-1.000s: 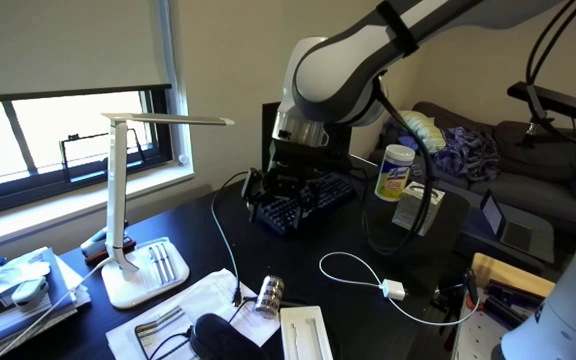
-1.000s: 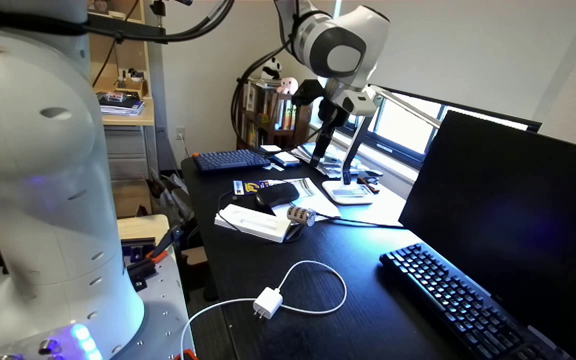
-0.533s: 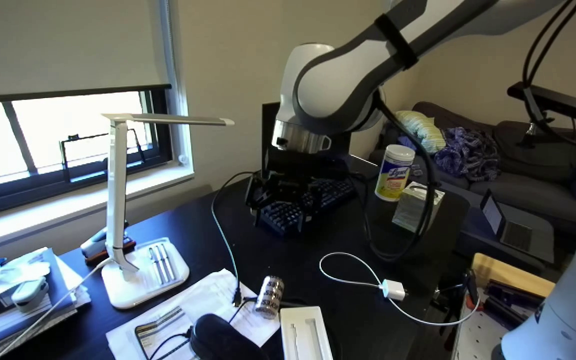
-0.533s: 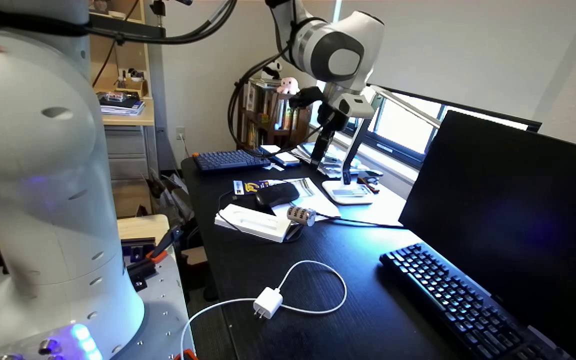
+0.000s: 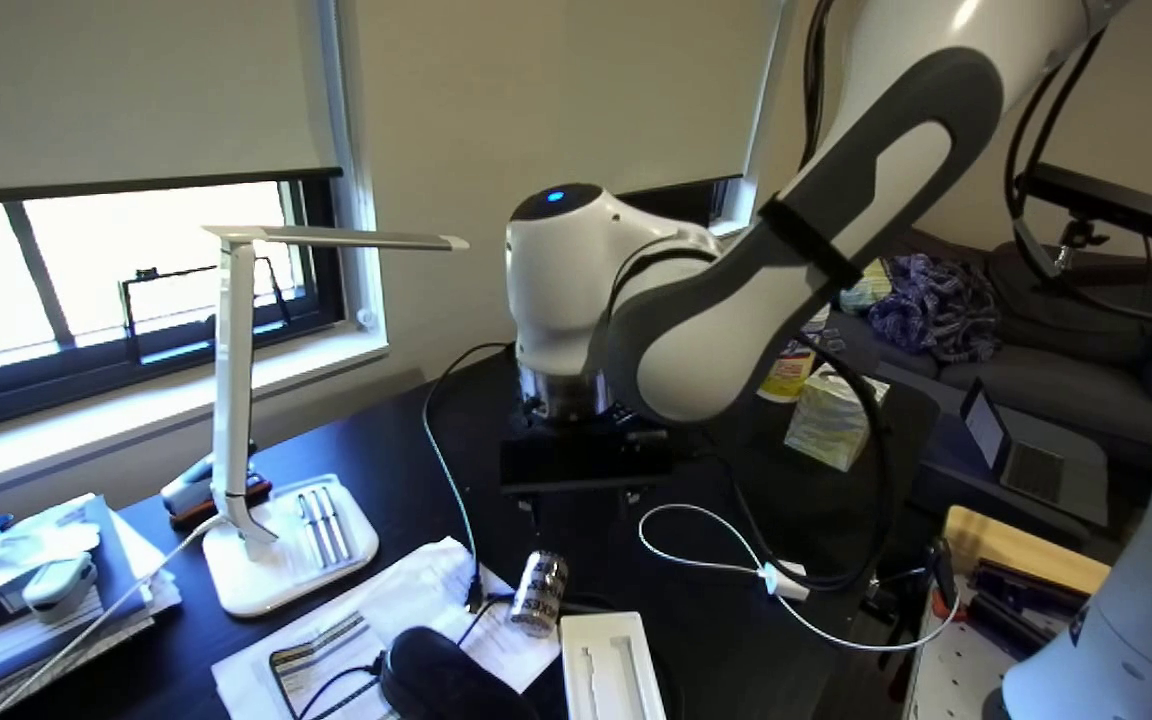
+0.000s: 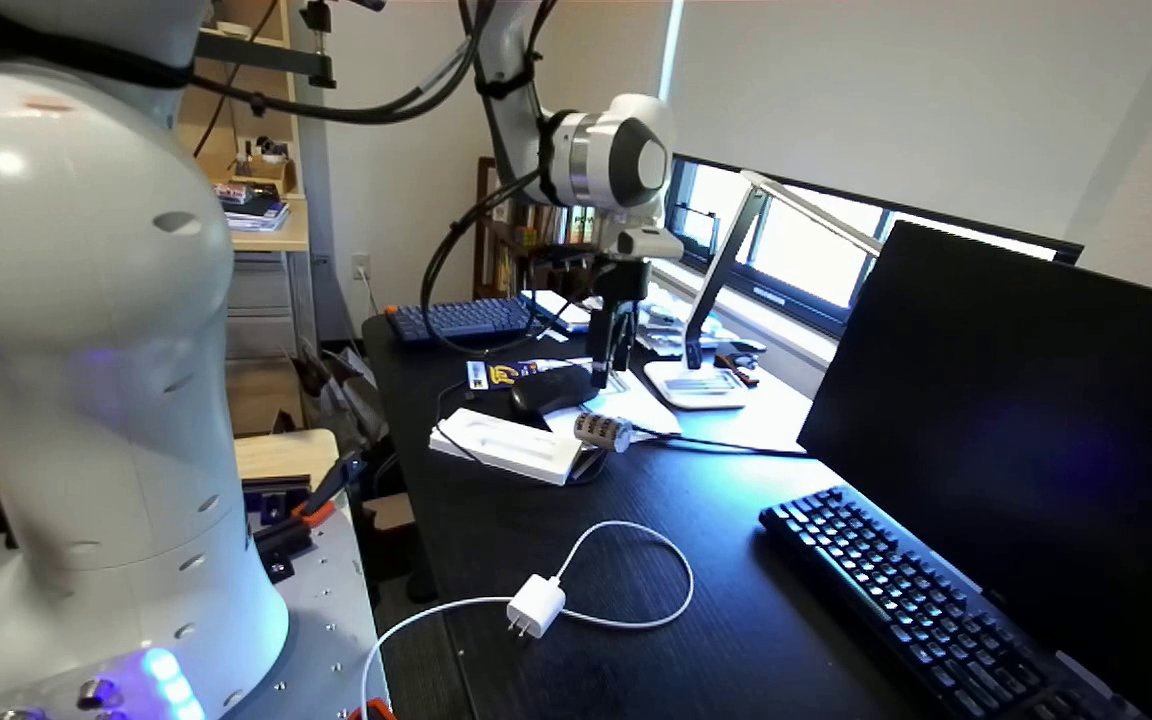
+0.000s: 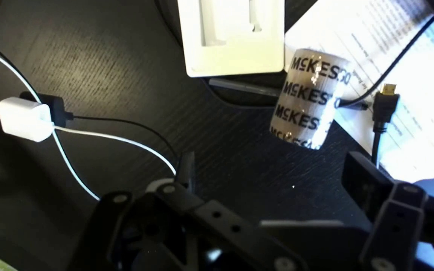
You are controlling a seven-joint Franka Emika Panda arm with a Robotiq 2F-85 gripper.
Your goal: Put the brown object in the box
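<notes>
While the black two-fingered tool [image 7: 271,167] hangs spread and empty, it's presumably approach time: next, straddle that glossy-wrapped brown cylinder [image 7: 307,99] beside the off-white rectangular box [image 7: 236,62].

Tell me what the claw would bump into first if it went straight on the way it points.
Probably the dark desk: the claw points down toward it, near the lettered roll. Depth is unclear, so it might touch the roll first.

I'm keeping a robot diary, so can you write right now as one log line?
Claw: open, nothing held | Brown roll: lying beside pale box | Placing: not done
</notes>
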